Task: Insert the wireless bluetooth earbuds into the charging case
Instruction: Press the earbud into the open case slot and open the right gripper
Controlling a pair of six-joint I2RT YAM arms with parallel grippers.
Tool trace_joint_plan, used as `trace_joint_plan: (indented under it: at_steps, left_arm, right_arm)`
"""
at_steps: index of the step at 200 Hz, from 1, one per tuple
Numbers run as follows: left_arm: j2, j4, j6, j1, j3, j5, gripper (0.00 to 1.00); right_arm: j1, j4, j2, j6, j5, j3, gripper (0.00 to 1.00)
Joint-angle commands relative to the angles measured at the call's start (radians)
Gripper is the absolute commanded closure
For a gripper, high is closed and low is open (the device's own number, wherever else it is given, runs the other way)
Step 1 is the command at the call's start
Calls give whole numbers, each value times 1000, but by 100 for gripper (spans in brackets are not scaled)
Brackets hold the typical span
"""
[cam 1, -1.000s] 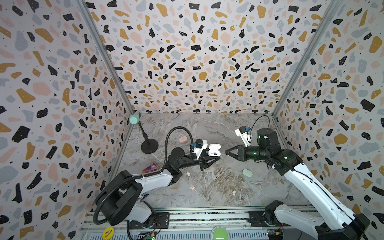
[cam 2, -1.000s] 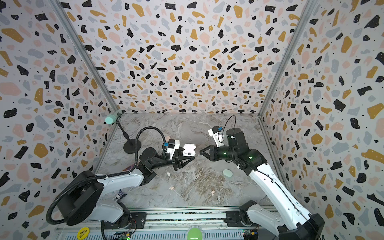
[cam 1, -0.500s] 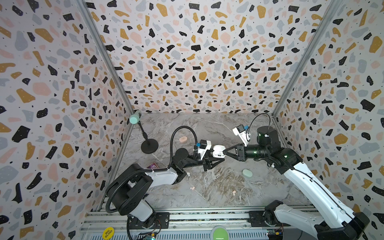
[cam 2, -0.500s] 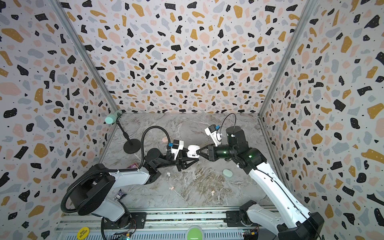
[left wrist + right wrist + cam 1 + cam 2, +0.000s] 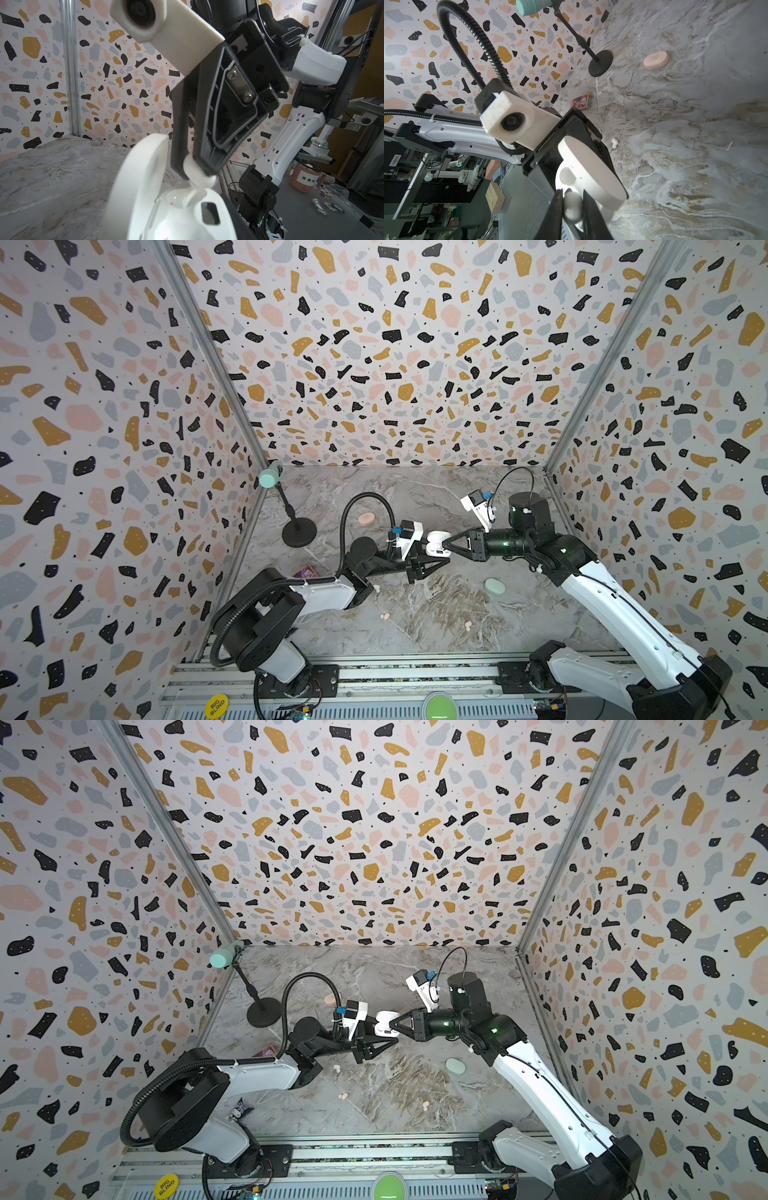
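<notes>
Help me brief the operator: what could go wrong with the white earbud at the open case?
The white earbud is pinched only at the right tool's tips; pushed off-line, it may twist out and drop. The white case hangs open in the left tool, so pressure may tilt it. Its lid stands beside the right tool and could get knocked.

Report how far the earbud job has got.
Done: the white case is open, clamped in the left gripper; no bud looks seated yet. In hand: the right gripper pinches a white earbud at the case's socket. Left: a loose white bud, two pink buds, and the shut pink case and green case on the table.
</notes>
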Motion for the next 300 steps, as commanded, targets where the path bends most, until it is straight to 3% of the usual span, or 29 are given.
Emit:
trace_joint_plan:
  at_steps: [1, 100, 196, 270, 300]
  left_arm:
    - [-28, 87, 2, -7, 9, 13, 95]
    - [-47, 66, 15, -11, 10, 13, 95]
    - [-50, 43, 31, -15, 9, 14, 95]
    - [-62, 7, 54, -14, 0, -10, 96]
    - [-86, -38, 57, 29, -22, -45, 96]
  right_arm:
    - [12, 15, 2, -2, 0, -5, 80]
    - [23, -2, -1, 0, 38, -19, 79]
    - [22, -90, 11, -32, 139, 73, 59]
    - [24, -123, 16, -51, 115, 142, 52]
    - [57, -149, -2, -55, 109, 147, 49]
